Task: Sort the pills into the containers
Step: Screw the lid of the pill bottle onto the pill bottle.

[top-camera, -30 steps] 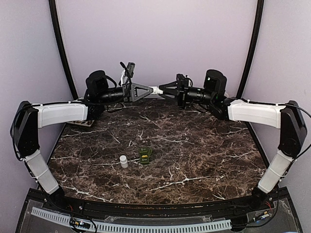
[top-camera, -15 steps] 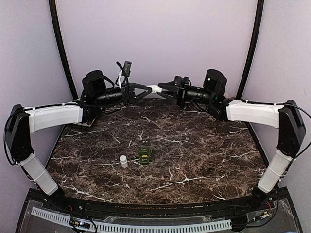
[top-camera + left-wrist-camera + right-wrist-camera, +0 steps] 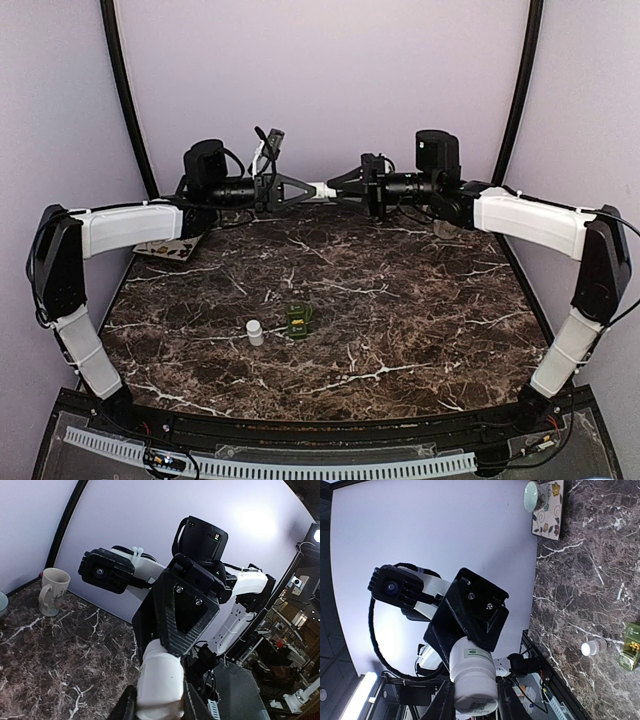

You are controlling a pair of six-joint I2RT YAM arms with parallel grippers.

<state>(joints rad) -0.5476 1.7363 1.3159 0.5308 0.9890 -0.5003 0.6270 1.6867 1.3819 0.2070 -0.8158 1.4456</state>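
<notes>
**A:** Which step are we on?

**B:** We judge it's the opening of the bottle. We have a white plastic pill bottle (image 3: 160,680) held up in the air at the back of the dark marble table (image 3: 420,300), with one claw on each end. Nothing is being sorted yet.

**A:** How do the claws stand?

**B:** Our left gripper (image 3: 305,188) has its fingers pressed in on the bottle's body. Our right gripper (image 3: 335,186) is pinching the opposite end in the same way. Each one is spread only as wide as the bottle, and the two point nose to nose.

**A:** Which end has the cap?

**B:** We cannot tell, because the fingers cover both ends.

**A:** Where do the pills go?

**B:** They go into the dark green rectangular compartment box (image 3: 299,319). It sits on the table well below and nearer to us, with a small white bottle (image 3: 255,332) just beside it on its left. We can't make out any pills.

**A:** What does the next move call for?

**B:** In our view one wrist should twist while the other holds firm, and the two should then draw apart along the bottle's axis. After that the open bottle has to come down over the box kept upright, or the contents may spill.
</notes>
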